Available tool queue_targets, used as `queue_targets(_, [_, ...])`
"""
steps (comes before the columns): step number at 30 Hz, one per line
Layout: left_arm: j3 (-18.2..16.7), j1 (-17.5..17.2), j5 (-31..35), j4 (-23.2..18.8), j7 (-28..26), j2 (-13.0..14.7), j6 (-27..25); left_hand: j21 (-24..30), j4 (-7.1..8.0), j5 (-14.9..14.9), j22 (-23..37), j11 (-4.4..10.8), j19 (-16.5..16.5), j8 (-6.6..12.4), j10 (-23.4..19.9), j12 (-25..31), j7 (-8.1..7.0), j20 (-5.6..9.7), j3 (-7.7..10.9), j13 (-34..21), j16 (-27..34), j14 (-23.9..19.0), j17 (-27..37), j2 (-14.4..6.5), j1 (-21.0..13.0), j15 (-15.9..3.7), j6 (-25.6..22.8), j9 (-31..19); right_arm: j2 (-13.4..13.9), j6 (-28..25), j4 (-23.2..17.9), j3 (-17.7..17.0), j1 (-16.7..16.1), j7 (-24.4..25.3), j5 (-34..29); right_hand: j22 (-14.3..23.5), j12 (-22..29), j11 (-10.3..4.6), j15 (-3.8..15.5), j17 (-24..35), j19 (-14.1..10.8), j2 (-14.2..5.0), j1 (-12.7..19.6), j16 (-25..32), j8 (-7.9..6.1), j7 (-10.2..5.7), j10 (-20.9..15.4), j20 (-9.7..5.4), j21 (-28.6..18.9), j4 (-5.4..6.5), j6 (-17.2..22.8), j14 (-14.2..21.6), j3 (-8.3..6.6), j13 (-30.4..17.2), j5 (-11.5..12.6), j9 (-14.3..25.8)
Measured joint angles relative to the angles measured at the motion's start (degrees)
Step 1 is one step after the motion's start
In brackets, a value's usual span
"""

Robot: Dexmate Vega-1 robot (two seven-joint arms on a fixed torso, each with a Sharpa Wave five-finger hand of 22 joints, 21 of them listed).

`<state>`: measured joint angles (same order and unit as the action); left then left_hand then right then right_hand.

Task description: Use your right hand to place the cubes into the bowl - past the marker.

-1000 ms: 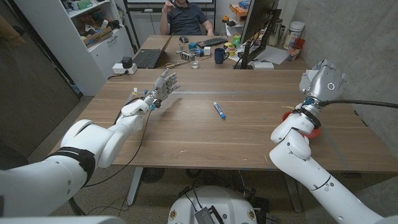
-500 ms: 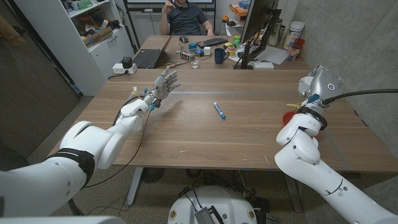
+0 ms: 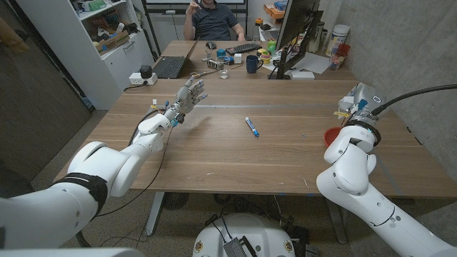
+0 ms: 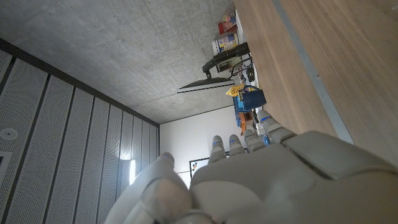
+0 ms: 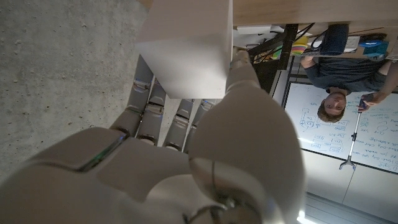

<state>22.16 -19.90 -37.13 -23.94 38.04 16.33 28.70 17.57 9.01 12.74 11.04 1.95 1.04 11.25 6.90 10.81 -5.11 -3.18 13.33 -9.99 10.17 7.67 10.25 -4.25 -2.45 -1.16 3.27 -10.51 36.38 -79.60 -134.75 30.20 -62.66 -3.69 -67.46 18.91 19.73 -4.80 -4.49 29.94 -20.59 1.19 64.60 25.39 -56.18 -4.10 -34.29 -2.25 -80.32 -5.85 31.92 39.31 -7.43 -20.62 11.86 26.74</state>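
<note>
A blue-capped marker lies on the middle of the wooden table. At the right side a red bowl peeks out from behind my right forearm. My right hand hovers just beyond the bowl. It pinches a white cube between thumb and fingers. A small yellow bit shows beside the hand; I cannot tell what it is. Over the table's left side, my left hand is raised with fingers spread and holds nothing.
A second desk behind the table carries a laptop, a mug, a keyboard and a monitor. A person sits behind it. Shelves stand at the back left.
My right hand has sunk and drawn away from the camera, and more of the red bowl shows beside the forearm. The left hand and marker stay put.
</note>
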Motion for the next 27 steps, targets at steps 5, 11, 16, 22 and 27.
queue_targets(5, [0.1,0.2,-0.1,0.4,0.0,0.0,0.0,0.0,0.00,0.0,0.0,0.00,0.0,0.00,0.0,0.0,-0.22,0.00,0.00,0.0,0.0,0.0,0.0,0.0,0.0,0.00,-0.2,0.0,-0.5,-0.1,1.3,0.3,1.3,-9.2,-6.3,-0.2,0.0,0.00,0.01,-0.1,0.2,0.00,0.0,-0.4,-0.01,0.02,0.0,-0.23,0.0,0.00,0.0,0.0,0.00,0.0,0.0,0.0])
queue_targets(11, [0.1,0.7,-0.1,1.2,0.0,0.0,0.0,-0.1,0.00,0.0,0.0,0.00,0.0,0.00,0.0,0.0,-0.22,0.00,0.00,0.0,0.0,0.0,0.0,0.0,0.0,0.00,-0.2,0.0,-1.9,1.1,2.9,-0.3,2.1,-21.3,-14.2,-0.6,-0.2,0.00,0.01,-0.3,0.5,0.00,0.0,-0.4,-0.01,0.31,0.0,-0.15,-0.2,0.00,-0.3,0.0,0.00,0.0,0.0,-0.2])
queue_targets(16, [0.2,1.1,-0.1,1.7,-0.2,-0.1,-0.1,-0.2,-0.18,0.0,0.0,0.00,0.0,0.00,0.0,0.0,-0.22,0.00,-0.17,0.0,0.0,0.0,0.0,0.0,0.0,0.00,-0.2,0.0,-3.4,3.8,3.8,-1.5,2.1,-28.6,-19.6,-0.8,-0.4,0.00,0.02,-0.5,0.7,0.00,0.0,-0.8,-0.01,0.31,0.0,0.10,-0.2,0.00,-0.3,0.0,0.00,0.0,0.0,-0.4])
queue_targets(22, [0.2,1.5,0.2,2.2,-0.6,-0.2,-0.7,-0.2,-0.17,0.0,0.0,0.00,0.0,0.00,0.0,0.0,-0.22,0.00,-0.17,0.0,0.0,0.0,0.0,0.0,0.0,0.00,-0.2,0.0,-10.4,8.6,6.4,-6.7,1.2,-35.8,-25.6,-1.1,-0.7,0.22,0.73,-0.7,0.9,-0.01,0.0,-1.3,-0.01,0.63,0.2,-0.11,-0.7,0.00,-0.6,0.3,0.00,-0.3,0.0,-0.5])
queue_targets(27, [0.1,1.8,0.4,2.3,-0.6,-0.4,-0.7,-0.2,0.06,0.0,0.0,0.00,0.0,0.00,0.0,0.0,-0.22,0.00,-0.40,0.0,0.0,0.0,0.0,0.0,0.0,0.00,-0.2,0.0,-14.9,13.8,7.8,-9.8,0.6,-39.5,-30.1,-1.3,-0.7,0.22,0.98,-1.0,0.9,-0.01,0.0,-1.7,-0.38,0.63,0.2,-0.12,-0.7,0.00,-0.6,0.1,0.00,-0.3,0.0,-0.8])
